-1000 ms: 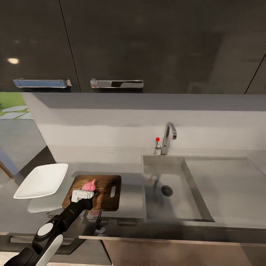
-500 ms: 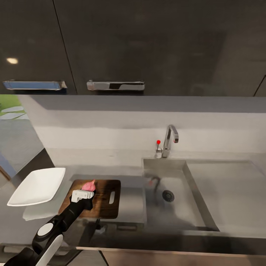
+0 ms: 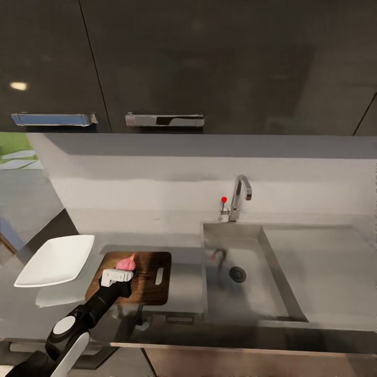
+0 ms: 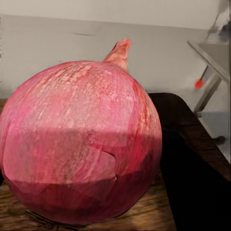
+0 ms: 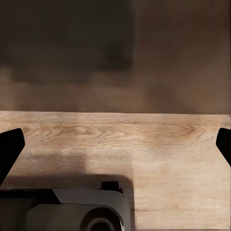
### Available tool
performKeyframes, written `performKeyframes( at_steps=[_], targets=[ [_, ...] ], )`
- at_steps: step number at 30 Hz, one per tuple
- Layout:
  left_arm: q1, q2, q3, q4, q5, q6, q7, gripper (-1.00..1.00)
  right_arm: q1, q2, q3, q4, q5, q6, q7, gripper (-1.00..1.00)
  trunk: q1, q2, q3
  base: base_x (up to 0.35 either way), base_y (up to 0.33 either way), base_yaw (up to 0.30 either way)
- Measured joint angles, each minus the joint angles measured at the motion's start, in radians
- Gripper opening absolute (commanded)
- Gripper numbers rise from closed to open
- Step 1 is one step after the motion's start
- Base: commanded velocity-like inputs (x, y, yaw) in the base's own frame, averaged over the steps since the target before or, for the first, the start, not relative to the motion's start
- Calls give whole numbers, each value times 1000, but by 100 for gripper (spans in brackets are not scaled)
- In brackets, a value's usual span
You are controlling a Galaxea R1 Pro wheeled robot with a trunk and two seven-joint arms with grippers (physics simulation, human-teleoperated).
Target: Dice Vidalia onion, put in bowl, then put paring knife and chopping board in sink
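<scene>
Papery pink Vidalia onion point(image 4: 82, 139) gripped by left hand point(image 3: 118, 274) over grainy chopping board point(image 3: 149, 285).

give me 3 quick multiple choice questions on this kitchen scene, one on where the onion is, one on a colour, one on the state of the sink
1. Where is the Vidalia onion?
A. in the sink
B. over the chopping board, at the left gripper
C. in the bowl

2. What colour is the tap's knob?
A. red
B. blue
C. green

3. What state is the sink in?
A. full of dishes
B. holding the knife
C. nothing lying in the basin

Answers:
1 B, the onion sits at the left gripper over the chopping board.
2 A, a red dot beside the tap.
3 C, its bare drain shows.
</scene>
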Motion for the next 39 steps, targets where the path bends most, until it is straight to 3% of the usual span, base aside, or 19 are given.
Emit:
performKeyframes(
  at_steps=[39],
  targets=[
    [0,0,0,2,0,-2,1,-100,0,0,1,0,0,0,1,100,0,0,0,-14,0,0]
  ],
)
